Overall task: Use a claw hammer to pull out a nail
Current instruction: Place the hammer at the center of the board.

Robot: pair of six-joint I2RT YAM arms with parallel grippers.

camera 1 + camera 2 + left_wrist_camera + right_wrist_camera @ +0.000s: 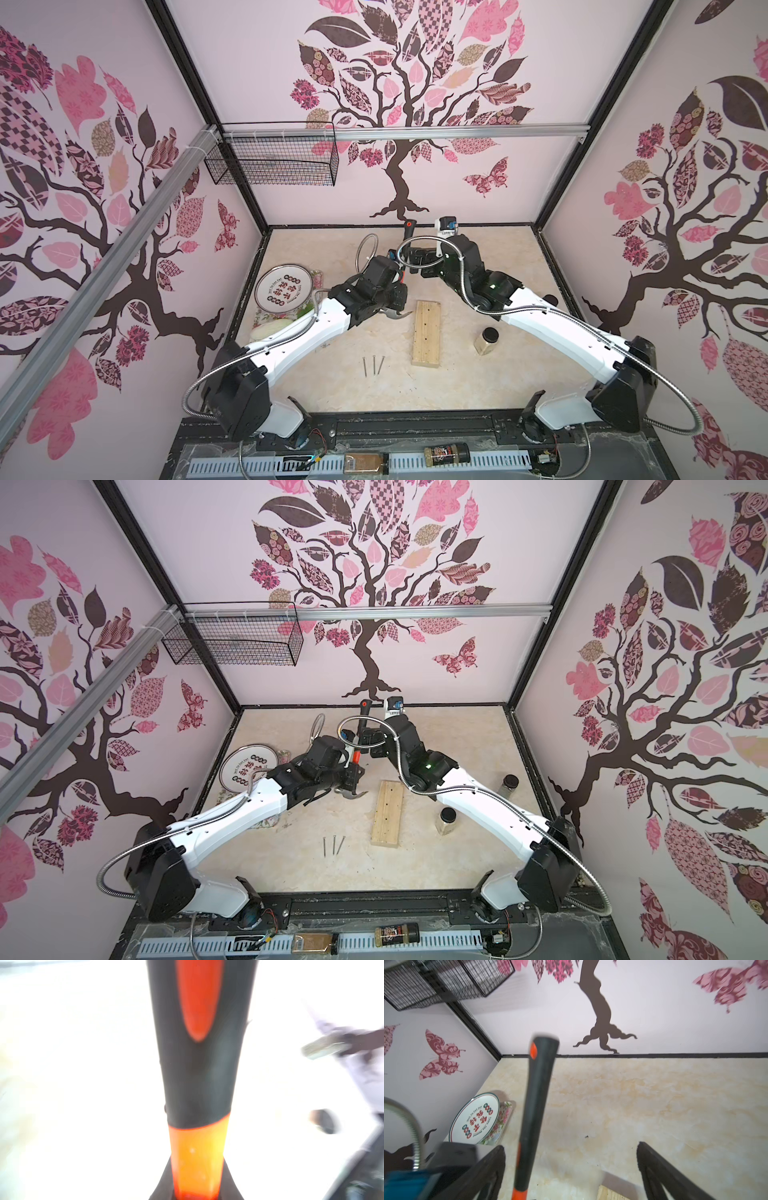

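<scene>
On the marbled table (478, 386) a pale wooden block (427, 332) lies lengthwise toward the back wall. Just left of its far end hangs the steel head of the claw hammer (537, 1093), with the claw tip curving toward the block (whether it touches the table cannot be told). The hammer's long axis runs steeply, head low and black handle rising, with the butt pointing up and toward the back wall. The left gripper (198, 1186) is clamped on the orange neck just above the head. Higher up, the right gripper (571, 1146) has its jaws spread wide. The handle stands in that gap, close to one finger and well off the other. Three loose nails (374, 365) lie near the block's near end.
</scene>
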